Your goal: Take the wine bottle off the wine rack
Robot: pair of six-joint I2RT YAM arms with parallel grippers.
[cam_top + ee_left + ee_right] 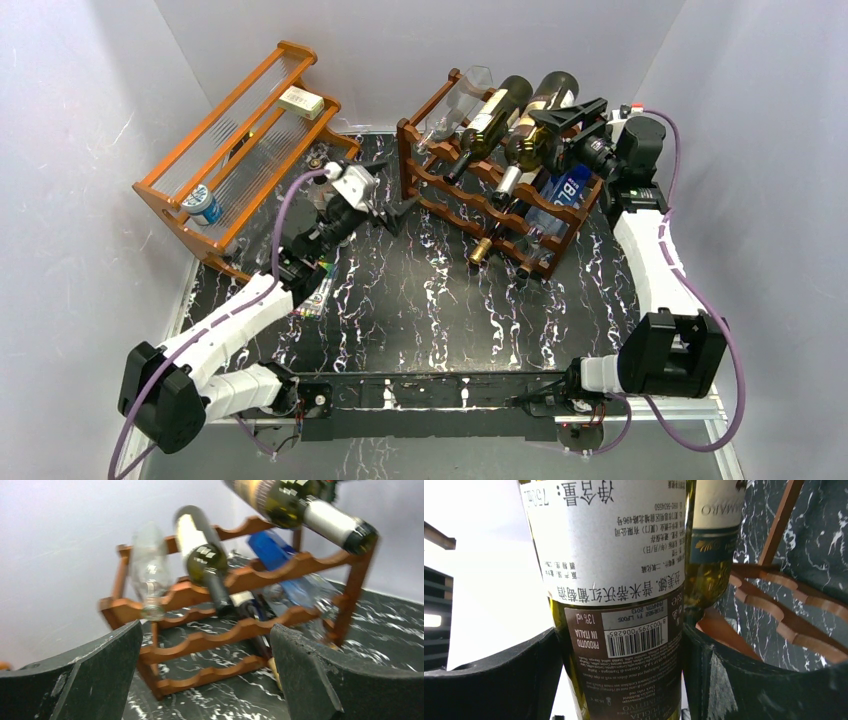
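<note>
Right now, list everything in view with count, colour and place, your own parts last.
wine rack: one, dark reddish-brown, far centre-right of the table
wine bottle: one, dark green with a pale label, above the rack's top right
clear bottle: one, colourless, top tier, left
green bottle: one, white label, top tier, beside the clear one
blue bottle: one, middle tier, right
gold-capped bottle: one, dark, low tier
shelf: one, orange wood with clear slats, far left
box: one, cream, on the shelf
can: one, blue and white, on the shelf
table: one, black with white veins
left claw: open, empty, facing the rack
right claw: shut on the wine bottle
</note>
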